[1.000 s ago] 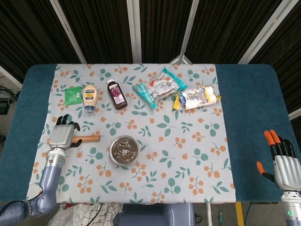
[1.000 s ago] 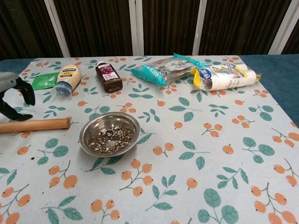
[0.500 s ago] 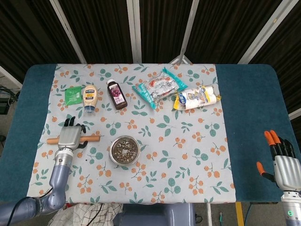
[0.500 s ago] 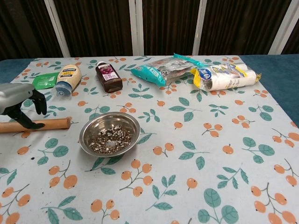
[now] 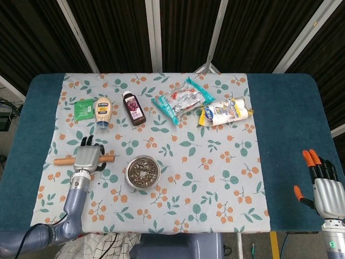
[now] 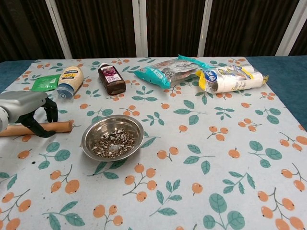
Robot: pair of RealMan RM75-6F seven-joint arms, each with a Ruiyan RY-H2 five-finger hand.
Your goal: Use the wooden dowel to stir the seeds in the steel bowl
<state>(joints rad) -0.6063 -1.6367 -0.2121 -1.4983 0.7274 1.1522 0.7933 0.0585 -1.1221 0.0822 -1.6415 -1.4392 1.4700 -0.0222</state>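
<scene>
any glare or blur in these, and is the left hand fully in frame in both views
Head view: even light, sharp, left hand fully in frame over the wooden dowel. Chest view: soft sheen on the steel bowl rim, no harsh glare; left hand cut by the left edge.

Left arm: the grey forearm rises from the lower left corner of the head view, ending in a silver-backed left hand (image 5: pixel 88 157) with dark fingers. The hand is palm down over the light wooden dowel (image 5: pixel 65 160) lying on the counter (image 5: pixel 215 178); in the chest view its dark fingers (image 6: pixel 49 109) curl down on either side of the dowel's shaft, though a closed grip cannot be confirmed. Right arm: the right hand (image 5: pixel 322 186), silver-backed with orange-tipped fingers, is at the lower right edge, fingers extended and spread, holding nothing.
</scene>
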